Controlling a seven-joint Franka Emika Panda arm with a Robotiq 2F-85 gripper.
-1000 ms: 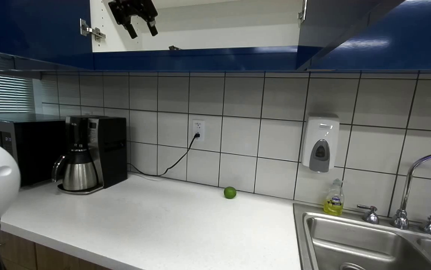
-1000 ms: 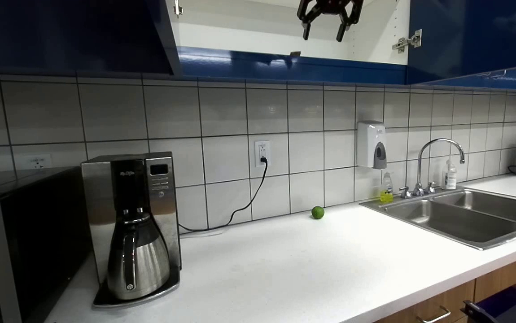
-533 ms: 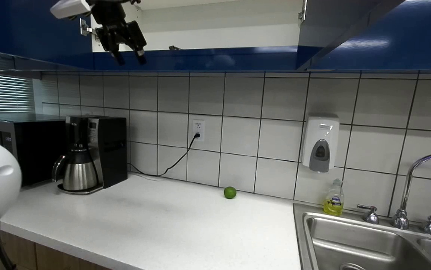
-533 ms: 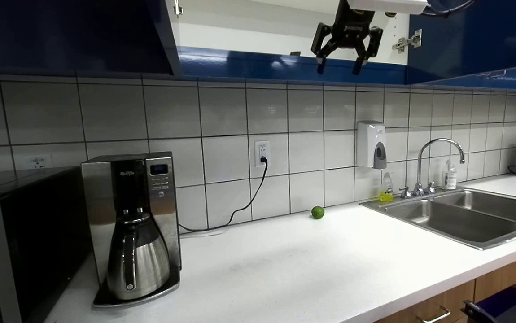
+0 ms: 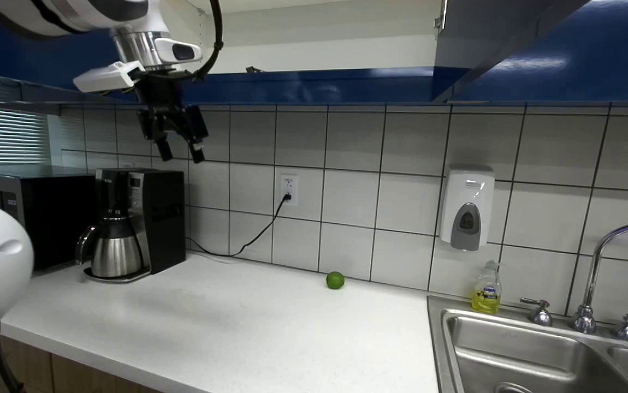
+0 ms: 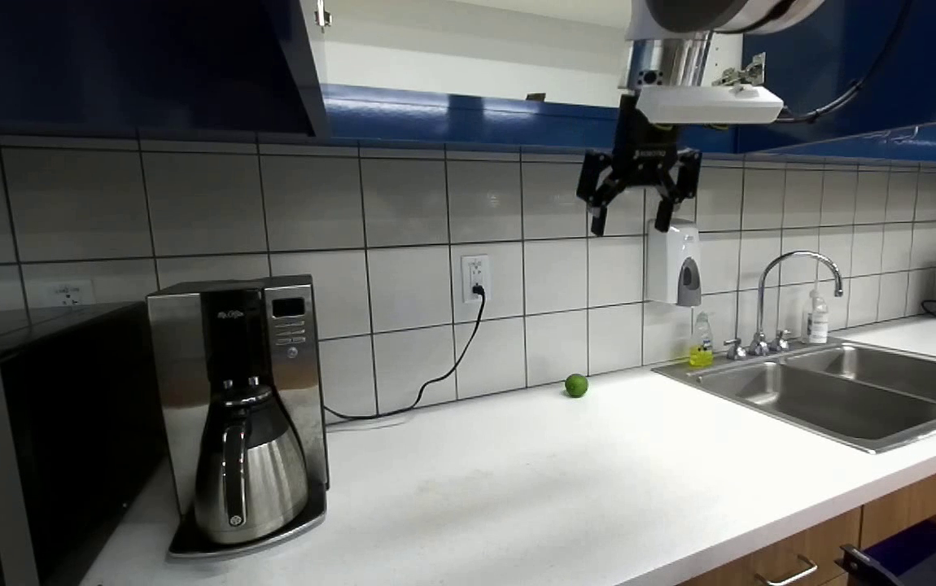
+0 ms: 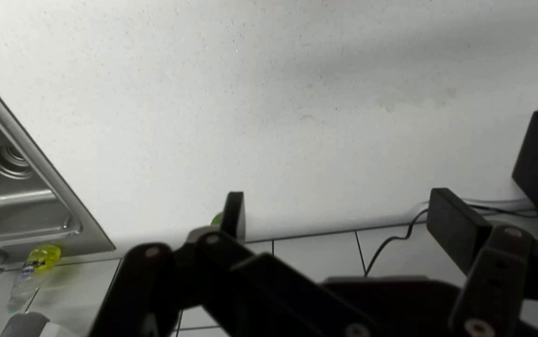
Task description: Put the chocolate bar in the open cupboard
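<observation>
The open cupboard, with a white interior and dark blue frame, shows at the top of both exterior views (image 5: 325,49) (image 6: 435,61). A small dark flat thing, which looks like the chocolate bar (image 5: 254,69) (image 6: 535,97), lies inside it just behind the front ledge; its lower part is hidden by the ledge and I see no red on it. My gripper (image 5: 182,154) (image 6: 631,222) is open and empty, pointing down below the cupboard's bottom edge, above the counter. In the wrist view the fingers (image 7: 339,215) are wide apart with nothing between them.
The white counter (image 5: 270,327) bears a green round fruit (image 5: 335,280) by the tiled wall. A coffee maker (image 6: 240,407) and a microwave (image 6: 53,431) stand at one end. A sink (image 5: 510,349) with dish soap (image 5: 486,292) is at the other. A soap dispenser (image 5: 467,207) hangs on the wall.
My gripper has moved down, out from in front of the cupboard's interior to below its bottom edge, still open. More of the arm has come into view. The dark thing in the cupboard has stayed put.
</observation>
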